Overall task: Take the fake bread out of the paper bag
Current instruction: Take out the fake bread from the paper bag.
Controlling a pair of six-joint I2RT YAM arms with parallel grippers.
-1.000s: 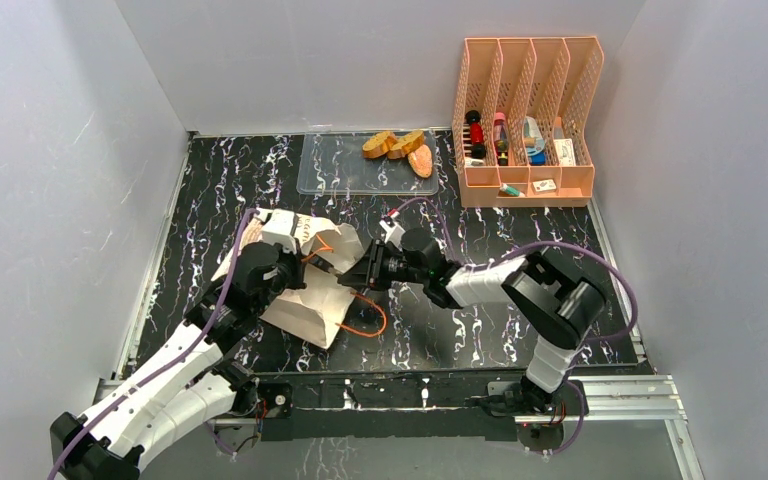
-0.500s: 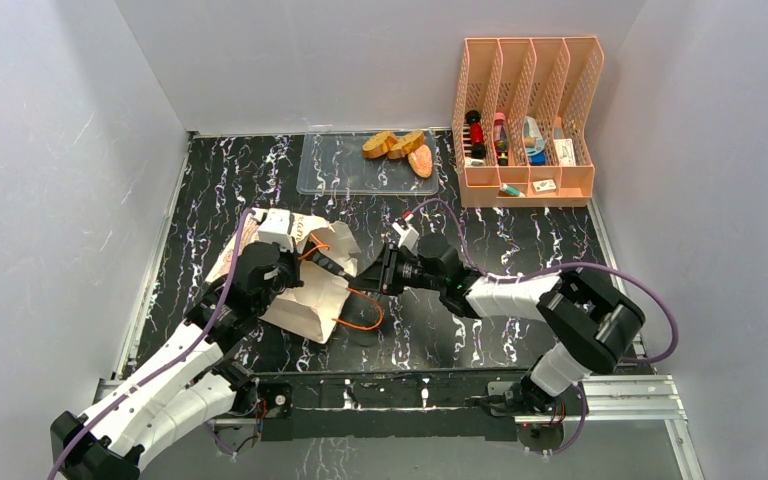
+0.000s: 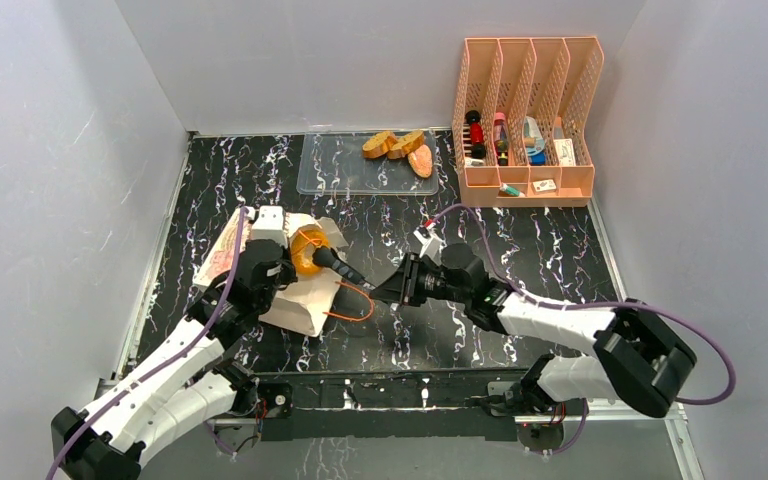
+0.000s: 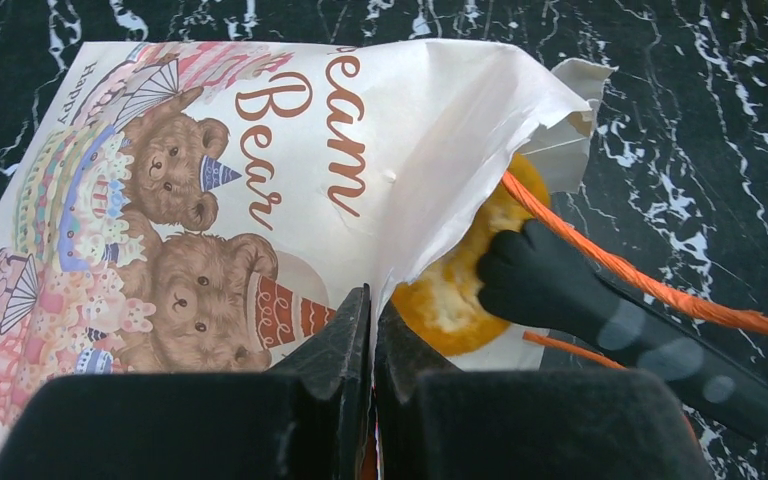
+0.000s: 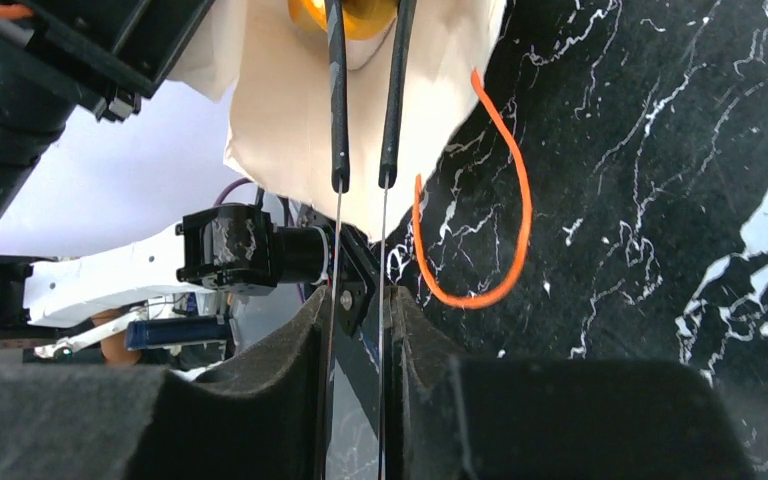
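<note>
Since a second ago the right arm has drawn back and swung its elbow out to the right of the paper bag (image 3: 300,305). A ring doughnut (image 3: 307,250) has come into sight at the bag's mouth, where only paper showed before.

Nearest, the right tool (image 3: 407,287) sits to the right of the bag, clamped shut on a thin pair of tongs (image 3: 345,272). In its wrist view the two black rods (image 5: 338,100) run out from that closed grip (image 5: 358,330) to the doughnut (image 5: 360,15) at the bag's opening. The left wrist view shows the tongs' black tip (image 4: 550,285) lying against the doughnut (image 4: 450,290), which is half under the paper.

The bag lies on its side on the dark marbled surface (image 3: 520,240), bear print up (image 4: 190,200), mouth facing right. The left tool (image 4: 372,320) is pinched shut on the bag's top edge beside the mouth, seen from above at (image 3: 260,272). An orange cord handle (image 3: 360,300) loops onto the surface just right of the mouth.

Well beyond the bag, by the back wall, lies a clear tray (image 3: 340,165) with three bread pieces (image 3: 400,148) at its right end. Farther right of the bag stands a peach rack (image 3: 530,110).
</note>
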